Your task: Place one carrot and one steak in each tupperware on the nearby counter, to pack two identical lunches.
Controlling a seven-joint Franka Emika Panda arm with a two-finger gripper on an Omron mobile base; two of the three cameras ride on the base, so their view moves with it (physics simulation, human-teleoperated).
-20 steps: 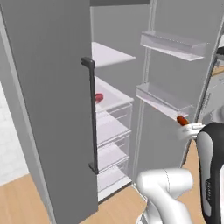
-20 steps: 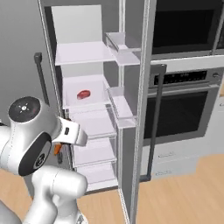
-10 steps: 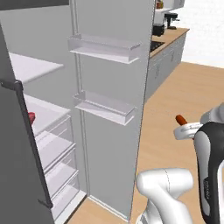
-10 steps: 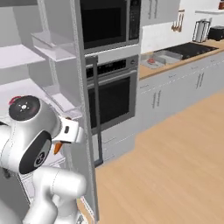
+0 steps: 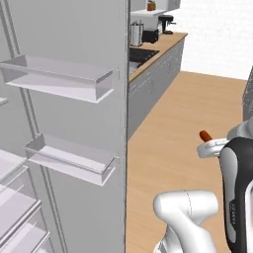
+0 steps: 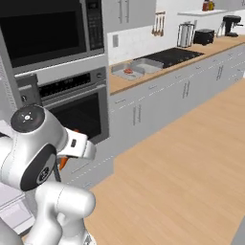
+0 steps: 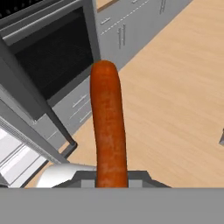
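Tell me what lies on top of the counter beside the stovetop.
On the counter sit two grey trays, one holding something reddish, plus a toaster and coffee machine. Tray contents are too small to identify.

Carrot (image 7: pixel 108 127) is in my pincer (image 7: pixel 111 179), clamped at its base. It's a smooth orange rod with a rounded tip, sticking out crosswise from the pincer over the wood floor. Tip also pokes out orange by my wrist (image 5: pixel 205 136). Bench (image 6: pixel 158 72) runs along the far wall, light-brown top over grey-white cabinet fronts. A grey tupperware tray (image 6: pixel 128 72) sits on it with something reddish inside; too small to identify.
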